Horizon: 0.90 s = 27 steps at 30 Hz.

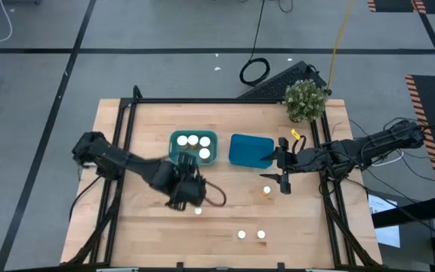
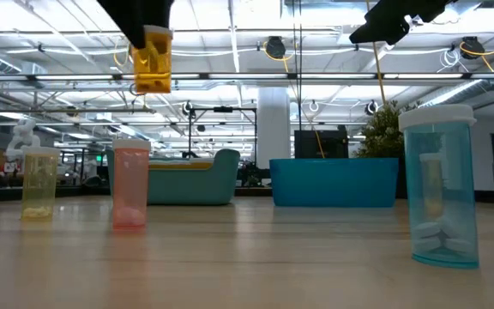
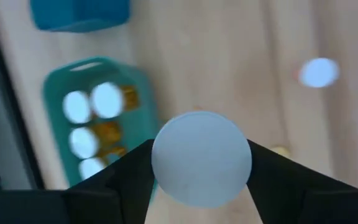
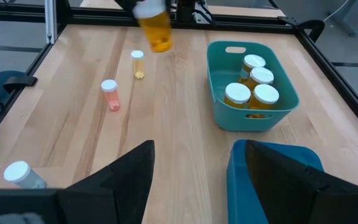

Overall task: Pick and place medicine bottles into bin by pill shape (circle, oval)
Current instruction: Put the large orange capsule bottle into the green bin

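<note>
My left gripper (image 1: 187,195) is shut on an amber, white-capped bottle (image 2: 153,62), held high above the table on the near side of the teal bin (image 1: 195,147). Several white-capped bottles stand in that bin. The blue bin (image 1: 251,149) stands to its right. A yellow bottle (image 1: 198,211), a pink one (image 1: 242,235) and a blue one (image 1: 261,235) stand upright on the table. A small amber bottle (image 1: 266,190) stands beside my right gripper (image 1: 276,180). That gripper hovers open by the blue bin's near right corner, holding nothing. My left gripper pinches the bottle's white cap (image 3: 201,158) between its two fingers (image 3: 126,171), one on each side of the cap. The fingers come from above and point down. The bottle (image 4: 153,28) hangs upright below them, lifted well clear of the table.
A potted plant (image 1: 306,100) stands at the table's far right corner. Black frame rails (image 1: 127,136) run along the table's left and right sides. Bare wood lies between the bins and the standing bottles.
</note>
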{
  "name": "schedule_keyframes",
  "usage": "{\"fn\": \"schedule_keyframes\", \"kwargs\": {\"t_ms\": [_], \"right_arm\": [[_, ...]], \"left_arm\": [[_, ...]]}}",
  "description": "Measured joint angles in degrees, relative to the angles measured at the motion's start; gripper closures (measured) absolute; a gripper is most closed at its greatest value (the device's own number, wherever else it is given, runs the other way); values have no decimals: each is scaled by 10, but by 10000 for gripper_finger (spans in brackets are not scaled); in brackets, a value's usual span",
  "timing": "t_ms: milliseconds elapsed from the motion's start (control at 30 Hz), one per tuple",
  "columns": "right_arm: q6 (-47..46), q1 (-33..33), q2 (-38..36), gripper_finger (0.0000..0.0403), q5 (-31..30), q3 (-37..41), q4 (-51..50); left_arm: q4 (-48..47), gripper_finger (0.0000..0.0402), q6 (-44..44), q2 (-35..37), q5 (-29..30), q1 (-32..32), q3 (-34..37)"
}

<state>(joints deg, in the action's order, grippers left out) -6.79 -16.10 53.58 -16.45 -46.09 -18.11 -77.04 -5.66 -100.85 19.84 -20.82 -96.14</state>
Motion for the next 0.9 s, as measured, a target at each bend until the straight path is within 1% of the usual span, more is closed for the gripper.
{"fn": "schedule_keyframes", "kwargs": {"t_ms": [67,300,533,600,733,833,900], "right_arm": [[0,0,0,158,0,0,-1],[0,0,0,158,0,0,-1],[0,0,0,158,2,0,-2],[0,0,0,158,2,0,-2],[0,0,0,158,2,0,-2],[0,0,0,158,2,0,-2],[0,0,0,158,2,0,-2]], "left_arm": [[-4,167,8,15,4,25,0],[6,193,38,59,12,110,0],[13,170,63,62,7,169,7],[32,171,71,62,-5,180,26],[54,186,71,63,-16,201,78],[104,191,83,64,-38,218,126],[130,188,86,63,-47,228,156]]}}
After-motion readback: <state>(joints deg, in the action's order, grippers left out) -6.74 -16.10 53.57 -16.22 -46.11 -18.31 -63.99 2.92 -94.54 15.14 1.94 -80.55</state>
